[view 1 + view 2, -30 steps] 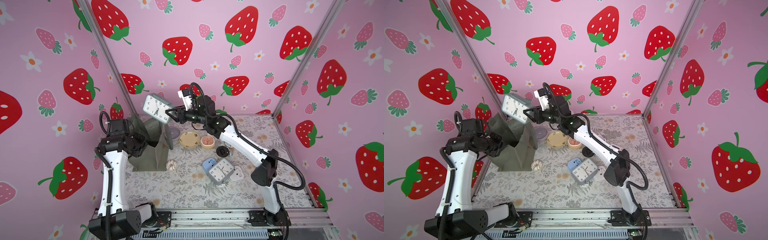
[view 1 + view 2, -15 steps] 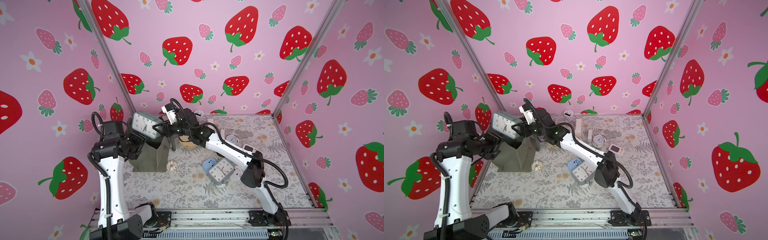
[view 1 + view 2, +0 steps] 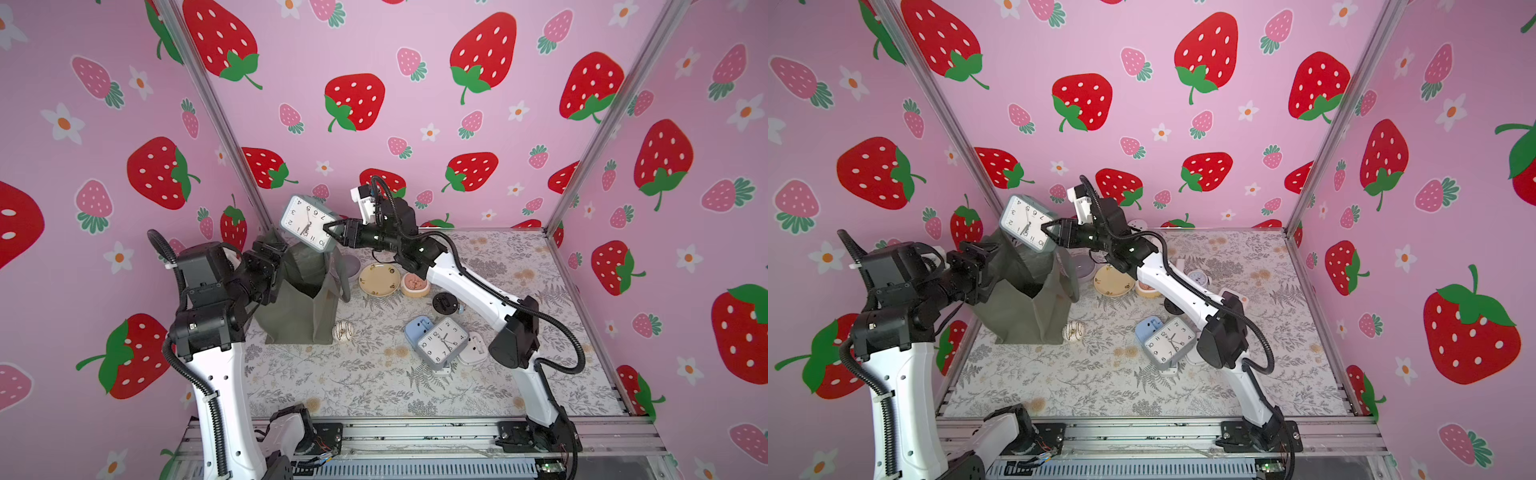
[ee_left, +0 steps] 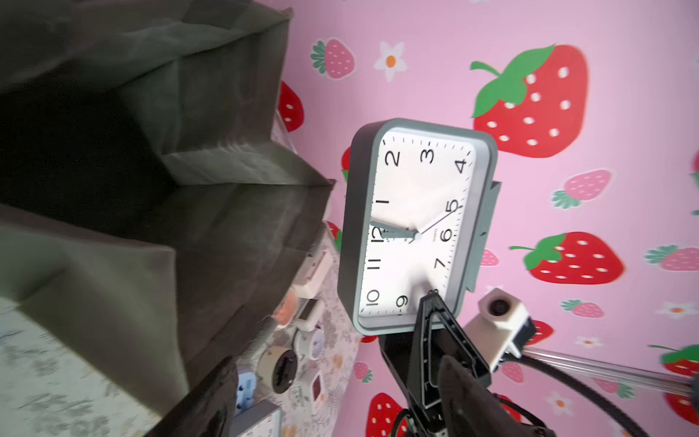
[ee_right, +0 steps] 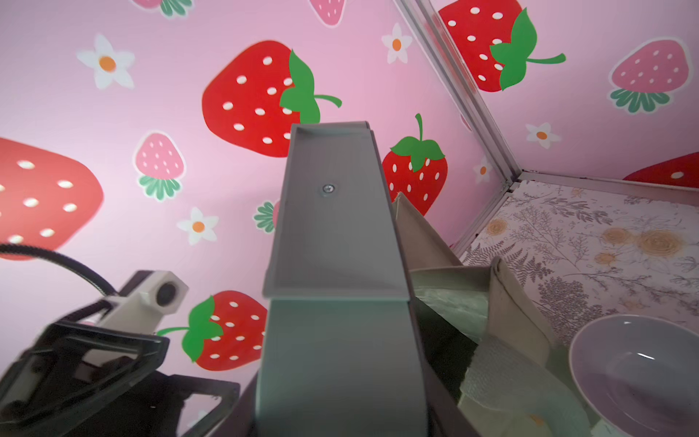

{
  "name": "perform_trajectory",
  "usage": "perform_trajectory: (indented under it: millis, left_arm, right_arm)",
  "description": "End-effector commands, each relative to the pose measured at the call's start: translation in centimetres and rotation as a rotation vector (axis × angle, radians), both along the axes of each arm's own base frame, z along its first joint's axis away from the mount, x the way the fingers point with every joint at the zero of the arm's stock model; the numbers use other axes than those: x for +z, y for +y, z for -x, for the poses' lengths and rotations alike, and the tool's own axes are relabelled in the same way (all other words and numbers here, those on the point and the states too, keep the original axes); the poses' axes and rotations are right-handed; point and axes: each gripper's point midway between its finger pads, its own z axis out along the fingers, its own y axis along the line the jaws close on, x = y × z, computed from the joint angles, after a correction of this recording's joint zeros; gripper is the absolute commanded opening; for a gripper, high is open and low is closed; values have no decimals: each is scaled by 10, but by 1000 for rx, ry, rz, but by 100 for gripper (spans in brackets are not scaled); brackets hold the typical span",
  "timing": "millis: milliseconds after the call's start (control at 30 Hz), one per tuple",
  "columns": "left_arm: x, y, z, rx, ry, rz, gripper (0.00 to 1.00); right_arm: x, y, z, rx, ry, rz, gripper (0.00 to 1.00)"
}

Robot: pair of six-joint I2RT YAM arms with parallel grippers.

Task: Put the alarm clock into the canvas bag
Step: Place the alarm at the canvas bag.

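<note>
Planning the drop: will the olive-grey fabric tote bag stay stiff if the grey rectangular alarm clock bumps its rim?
Probably floppy: the olive-grey fabric tote bag shows creased, sagging walls. Its rim would likely fold inward, since the mouth is already uneven. Soft and tall, it may also tip.

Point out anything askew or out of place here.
The grey alarm clock in the right pincer hangs tilted, dial nearly upside down, by the top of the canvas bag, whose mouth is slumped and creased. On the table, a second clock lies crooked against a blue clock. Nothing looks spilled or broken.
</note>
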Motion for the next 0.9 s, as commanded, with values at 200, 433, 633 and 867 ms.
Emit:
perform_trajectory:
  millis: [200, 433, 633, 867]
  left_arm:
    - [65, -9, -31, -57, -321, 62, 84]
    - [73, -18, -48, -94, -365, 91, 84]
    - [59, -22, -47, -103, -291, 84, 83]
    - [70, -26, -52, -100, -362, 127, 75]
  right_arm:
    - [92, -34, 32, 213, 212, -267, 10]
    - [101, -36, 49, 327, 327, -310, 10]
    - [111, -40, 51, 333, 346, -340, 10]
    - [100, -38, 58, 368, 399, -317, 10]
